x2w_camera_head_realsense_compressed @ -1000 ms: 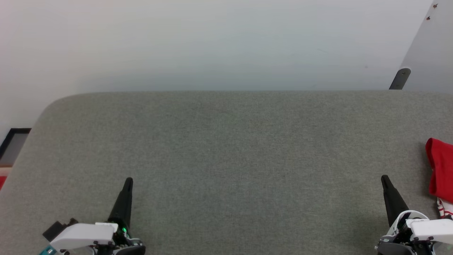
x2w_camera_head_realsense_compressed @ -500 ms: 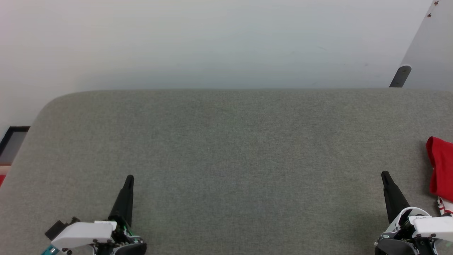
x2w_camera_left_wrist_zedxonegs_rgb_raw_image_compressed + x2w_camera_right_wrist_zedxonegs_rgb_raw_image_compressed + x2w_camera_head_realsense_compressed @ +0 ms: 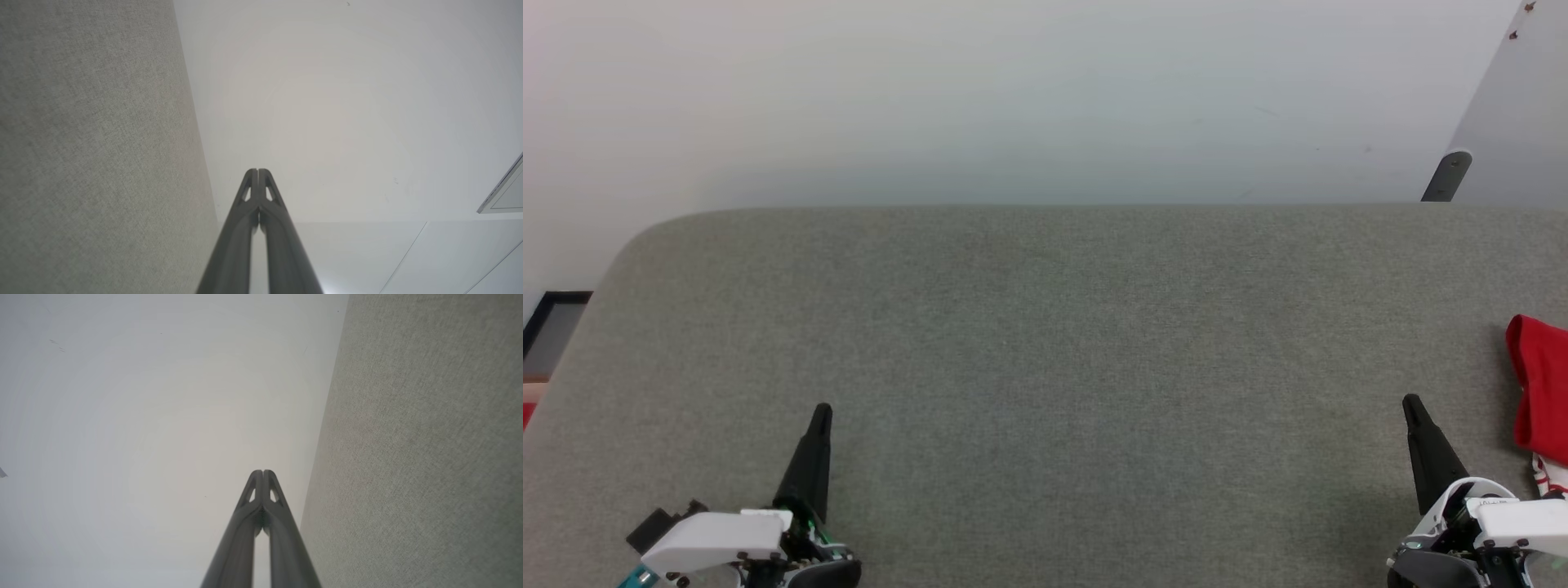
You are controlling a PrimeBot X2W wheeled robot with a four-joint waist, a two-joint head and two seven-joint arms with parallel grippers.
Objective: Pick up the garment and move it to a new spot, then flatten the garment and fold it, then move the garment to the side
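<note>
At three o'clock in the head view, cut by the picture's edge, the garment (image 3: pixel 1539 392) lies on the grey worktop (image 3: pixel 1045 327). A rounded red lobe of it shows, with a scrap of red-and-white striped trim (image 3: pixel 1550 478) below that. Too little of it shows to tell whether it is folded or bunched. The right gripper (image 3: pixel 1411 403) sits just beside it at about five o'clock, fingers pressed together and pinching nothing, apart from the cloth. The left gripper (image 3: pixel 822 411) is well away at seven o'clock, likewise closed on nothing; both wrist views show the finger pairs meeting at the tips over the felt's far edge and the pale wall (image 3: pixel 1013 98). This scene suits a garment waiting at the side to be carried to the middle, and equally one folded and set aside. For either, good practice is, I judge, to bring the whole garment into the head view before deciding, and to keep the closed fingers from snagging its hem.
</note>
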